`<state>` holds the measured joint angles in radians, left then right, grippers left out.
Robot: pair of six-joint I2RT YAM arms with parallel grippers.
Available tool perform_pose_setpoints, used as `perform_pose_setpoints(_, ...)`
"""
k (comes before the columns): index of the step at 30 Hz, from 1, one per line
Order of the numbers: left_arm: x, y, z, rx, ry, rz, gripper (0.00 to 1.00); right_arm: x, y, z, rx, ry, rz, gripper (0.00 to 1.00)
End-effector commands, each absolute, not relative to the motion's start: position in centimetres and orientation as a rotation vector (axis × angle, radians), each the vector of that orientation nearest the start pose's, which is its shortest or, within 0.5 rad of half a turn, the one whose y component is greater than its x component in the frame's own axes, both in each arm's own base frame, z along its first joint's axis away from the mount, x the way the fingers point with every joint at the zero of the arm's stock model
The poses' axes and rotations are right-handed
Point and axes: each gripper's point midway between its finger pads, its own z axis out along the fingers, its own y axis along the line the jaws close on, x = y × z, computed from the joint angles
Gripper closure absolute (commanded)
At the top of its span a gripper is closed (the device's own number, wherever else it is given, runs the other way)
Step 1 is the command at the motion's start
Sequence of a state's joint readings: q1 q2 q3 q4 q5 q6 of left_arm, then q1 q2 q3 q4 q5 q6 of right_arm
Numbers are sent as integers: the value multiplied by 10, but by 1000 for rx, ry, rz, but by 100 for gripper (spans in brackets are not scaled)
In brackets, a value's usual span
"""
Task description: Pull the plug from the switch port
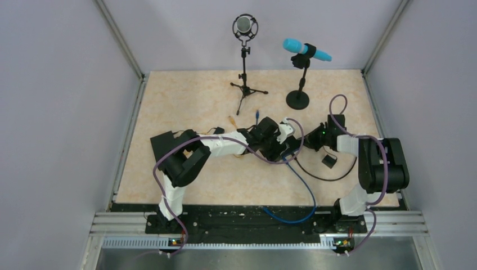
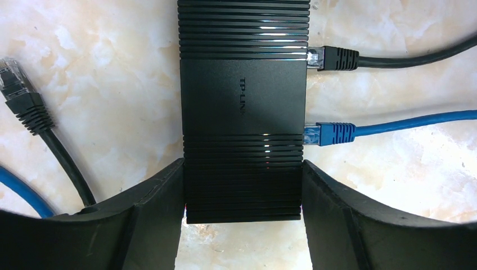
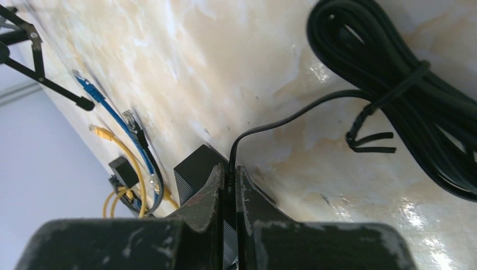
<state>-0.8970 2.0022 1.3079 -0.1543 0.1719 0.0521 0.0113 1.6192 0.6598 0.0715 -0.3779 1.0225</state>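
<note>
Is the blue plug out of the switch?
No, the blue plug is seated in the side edge of the switch, beside the black plug.

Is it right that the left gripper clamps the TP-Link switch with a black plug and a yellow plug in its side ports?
No: the left wrist view shows a blue plug, not yellow. The left gripper clamps the TP-Link switch with a black plug and that blue plug in its side ports.

"What's at the back?"
"A grey microphone on a tripod, with a turquoise microphone on a round-based stand beside it."
"And nearer?"
"A yellow cable on the marbled tabletop."
</note>
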Motion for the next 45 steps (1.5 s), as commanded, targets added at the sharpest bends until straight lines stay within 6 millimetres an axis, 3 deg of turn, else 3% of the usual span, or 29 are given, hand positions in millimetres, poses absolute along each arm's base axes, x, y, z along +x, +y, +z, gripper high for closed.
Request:
perform_pose_setpoints(1, 244, -350, -15, 1318, 2410, -488, 52, 364, 94, 36, 966, 2331, 831, 100)
perform_pose_setpoints(4, 244, -353, -15, 1311, 2406, -502, 52, 364, 108, 51, 1014, 2170, 1029, 100)
perform_pose_setpoints(13, 245, -352, -17, 1294, 2428, -486, 53, 366, 111, 63, 1108, 2074, 1119, 100)
perform_pose_setpoints(20, 244, -351, -14, 1276, 2419, -493, 53, 360, 90, 50, 1168, 2156, 885, 100)
perform_pose_setpoints(31, 243, -353, -14, 1265, 2422, -513, 53, 364, 106, 75, 1077, 2004, 1117, 100)
perform_pose_setpoints(36, 242, -356, -15, 1279, 2415, -529, 53, 360, 99, 55, 1123, 2111, 997, 100)
perform_pose_setpoints(41, 245, -355, -13, 1281, 2411, -510, 53, 362, 107, 65, 1021, 2102, 1062, 100)
perform_pose_setpoints(45, 246, -358, -12, 1267, 2408, -524, 53, 362, 106, 60, 1048, 2108, 1053, 100)
